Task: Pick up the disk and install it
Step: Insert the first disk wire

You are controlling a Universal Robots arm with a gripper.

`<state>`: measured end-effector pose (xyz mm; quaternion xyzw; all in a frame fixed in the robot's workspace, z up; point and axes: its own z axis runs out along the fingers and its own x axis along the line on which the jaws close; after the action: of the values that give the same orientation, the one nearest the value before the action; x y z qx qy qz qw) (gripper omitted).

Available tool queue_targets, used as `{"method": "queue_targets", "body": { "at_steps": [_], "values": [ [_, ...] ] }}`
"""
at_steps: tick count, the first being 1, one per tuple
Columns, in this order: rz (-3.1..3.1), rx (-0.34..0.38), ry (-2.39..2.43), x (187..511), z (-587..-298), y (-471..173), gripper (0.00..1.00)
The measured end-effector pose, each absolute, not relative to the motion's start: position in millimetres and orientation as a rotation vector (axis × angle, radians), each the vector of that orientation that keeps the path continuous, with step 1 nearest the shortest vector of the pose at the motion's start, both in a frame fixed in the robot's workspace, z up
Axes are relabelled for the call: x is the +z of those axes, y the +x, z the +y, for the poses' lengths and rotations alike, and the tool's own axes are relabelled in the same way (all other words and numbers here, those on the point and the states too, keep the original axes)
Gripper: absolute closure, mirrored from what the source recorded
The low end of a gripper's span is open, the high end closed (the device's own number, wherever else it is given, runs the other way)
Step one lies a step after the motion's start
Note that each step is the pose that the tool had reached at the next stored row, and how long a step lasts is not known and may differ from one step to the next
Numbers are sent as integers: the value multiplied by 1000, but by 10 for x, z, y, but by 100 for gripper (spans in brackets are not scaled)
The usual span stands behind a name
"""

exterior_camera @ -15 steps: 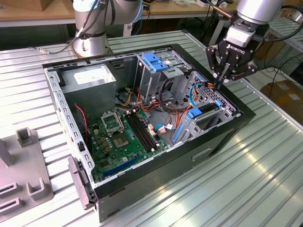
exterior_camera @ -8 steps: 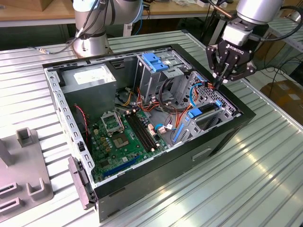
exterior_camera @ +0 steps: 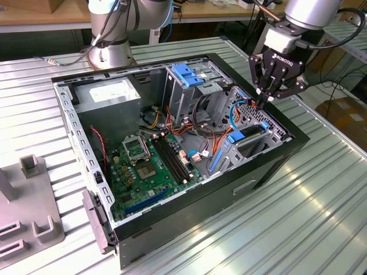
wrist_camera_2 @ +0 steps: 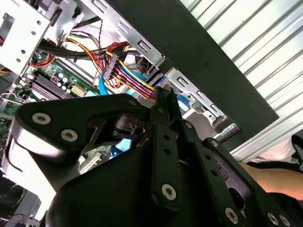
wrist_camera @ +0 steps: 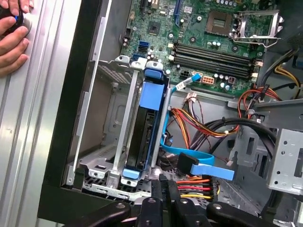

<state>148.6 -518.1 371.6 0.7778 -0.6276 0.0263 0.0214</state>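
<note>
The disk [wrist_camera: 150, 124], in its bright blue carrier, stands on edge in a slot of the metal drive bay [wrist_camera: 110, 118] at the end of the open computer case [exterior_camera: 269, 166]. In the exterior view its blue carrier end [exterior_camera: 236, 137] shows by the case's right wall. My gripper [exterior_camera: 264, 102] hangs just above that bay with its black fingers [wrist_camera: 168, 190] nearly closed and something thin between them. In the second wrist view the gripper [wrist_camera_2: 163, 94] points down at the cables and bay edge. The first wrist view shows the gripper [wrist_camera: 164, 183] close to the disk's near end without touching it.
A bundle of red, yellow and blue cables [wrist_camera: 199, 165] lies beside the bay. The motherboard [exterior_camera: 149, 166] fills the case floor, and a tall cage with a blue latch [exterior_camera: 186, 74] stands behind. A person's hand [wrist_camera: 12, 38] rests on the table. A second arm's base [exterior_camera: 112, 51] and a grey fixture [exterior_camera: 31, 217] stand outside the case.
</note>
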Motion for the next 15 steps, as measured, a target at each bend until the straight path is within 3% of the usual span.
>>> {"method": "queue_targets", "body": {
  "at_steps": [15],
  "values": [
    [-2127,77,2246,3706,-5180,1455,84]
  ]
}}
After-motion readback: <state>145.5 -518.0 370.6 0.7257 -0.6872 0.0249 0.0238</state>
